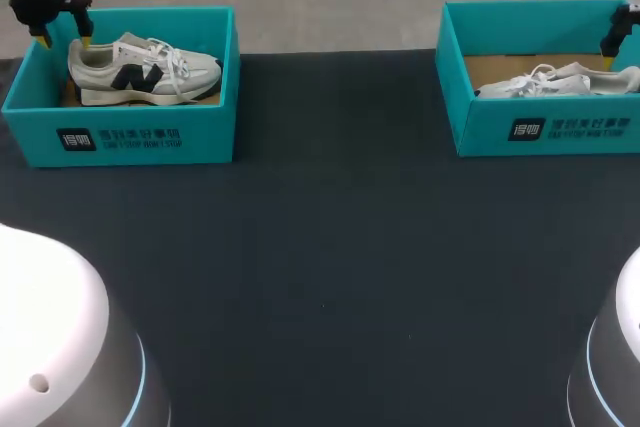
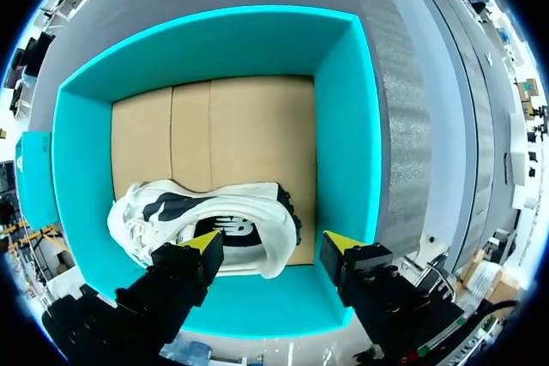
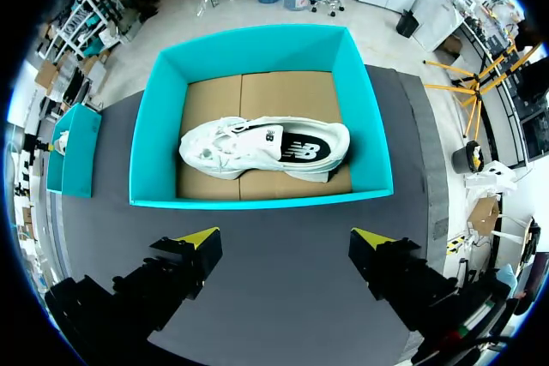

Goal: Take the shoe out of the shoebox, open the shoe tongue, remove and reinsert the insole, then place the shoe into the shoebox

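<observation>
A white shoe with a dark logo (image 1: 140, 69) lies in the teal shoebox (image 1: 120, 137) at the table's far left. My left gripper (image 1: 63, 39) hangs over its heel end. In the left wrist view that gripper (image 2: 273, 244) is open and straddles the heel of the shoe (image 2: 232, 225): one fingertip (image 2: 206, 242) is over the shoe's opening, the other stands apart outside the heel. A second white shoe (image 1: 560, 80) lies in the teal shoebox (image 1: 560, 127) at the far right. My right gripper (image 1: 610, 47) is at that box's right end, open (image 3: 286, 237) and empty, with the shoe (image 3: 266, 150) ahead of it.
The black table top (image 1: 330, 247) stretches between the two boxes. The white bases of my arms (image 1: 50, 327) (image 1: 615, 347) fill the near corners. Brown cardboard lines each box floor (image 2: 214, 126) (image 3: 257, 96). The left shoebox (image 3: 73, 147) shows beside the right one.
</observation>
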`<state>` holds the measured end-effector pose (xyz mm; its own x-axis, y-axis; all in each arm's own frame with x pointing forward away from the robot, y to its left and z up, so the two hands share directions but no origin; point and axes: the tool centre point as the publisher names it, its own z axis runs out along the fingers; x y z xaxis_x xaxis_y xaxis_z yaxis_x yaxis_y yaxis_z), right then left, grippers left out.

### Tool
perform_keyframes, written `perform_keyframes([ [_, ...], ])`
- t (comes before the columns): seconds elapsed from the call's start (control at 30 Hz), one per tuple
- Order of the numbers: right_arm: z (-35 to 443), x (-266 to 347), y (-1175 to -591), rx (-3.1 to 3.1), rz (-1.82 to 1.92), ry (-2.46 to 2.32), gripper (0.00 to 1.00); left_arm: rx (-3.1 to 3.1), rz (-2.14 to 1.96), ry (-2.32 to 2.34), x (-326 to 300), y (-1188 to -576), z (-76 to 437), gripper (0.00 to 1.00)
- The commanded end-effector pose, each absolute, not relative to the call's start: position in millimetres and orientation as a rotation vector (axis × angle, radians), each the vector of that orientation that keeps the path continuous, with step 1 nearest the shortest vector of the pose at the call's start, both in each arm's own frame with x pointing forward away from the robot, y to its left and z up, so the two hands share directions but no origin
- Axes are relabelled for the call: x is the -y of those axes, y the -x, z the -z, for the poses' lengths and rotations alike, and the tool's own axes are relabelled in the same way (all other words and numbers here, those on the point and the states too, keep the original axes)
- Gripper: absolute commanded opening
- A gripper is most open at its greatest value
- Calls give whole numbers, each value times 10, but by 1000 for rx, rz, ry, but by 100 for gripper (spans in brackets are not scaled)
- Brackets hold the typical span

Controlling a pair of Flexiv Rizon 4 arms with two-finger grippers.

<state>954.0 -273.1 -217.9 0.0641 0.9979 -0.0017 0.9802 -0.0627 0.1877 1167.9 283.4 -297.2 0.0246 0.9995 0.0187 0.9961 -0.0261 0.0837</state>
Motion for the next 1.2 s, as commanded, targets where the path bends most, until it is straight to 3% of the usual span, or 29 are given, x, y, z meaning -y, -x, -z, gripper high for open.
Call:
perform_keyframes([
  [0.03, 2178, 2727, -9528, -2047, -193, -2185, 100, -2171, -68, -2246, -2856, -11853, 3007, 73],
  [0.2, 2178, 2727, -9528, -2047, -193, -2185, 100, -2152, -48, -2263, -2891, -11897, 3058, 78],
  [0.37, 2178, 2727, -9528, -2047, -193, -2185, 100, -2138, -55, -2274, -2906, -11939, 3103, 64],
  [0.53, 2178, 2727, -9528, -2047, -193, -2185, 100, -2122, -60, -2302, -2893, -11951, 3165, 69],
  [0.87, 2178, 2727, -9528, -2047, -193, -2185, 100, -2104, -65, -2314, -2851, -11957, 3286, 50],
  [1.2, 2178, 2727, -9528, -2047, -193, -2185, 100, -2132, -64, -2305, -2887, -11959, 3383, 49],
])
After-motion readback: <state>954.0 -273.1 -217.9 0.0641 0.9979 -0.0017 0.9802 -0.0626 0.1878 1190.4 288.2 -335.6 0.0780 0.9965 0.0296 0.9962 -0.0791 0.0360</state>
